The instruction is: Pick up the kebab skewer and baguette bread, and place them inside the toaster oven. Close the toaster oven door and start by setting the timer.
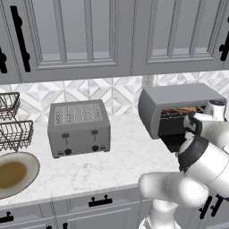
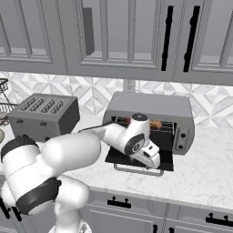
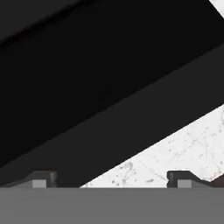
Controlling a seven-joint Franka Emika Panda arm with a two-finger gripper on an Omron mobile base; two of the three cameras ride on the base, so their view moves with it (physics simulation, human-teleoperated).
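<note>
- A grey, round-topped toaster oven (image 2: 150,109) sits at centre right of the right base view on a white speckled marble worktop (image 2: 205,175).
- Its dark glass toaster oven door (image 2: 119,157) lies dropped open, a silver bar handle along the front edge.
- Golden-brown baguette bread (image 2: 156,124) rests on the inner wire rack.
- The white arm's gripper (image 2: 157,163) hangs over the open door, jaws spread wide and empty.
- A boxy grey slotted toaster (image 1: 78,127) stands at centre left of the left base view.

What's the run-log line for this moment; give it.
gripper: open, empty | door: down | oven: food on rack | timer: unset
</note>
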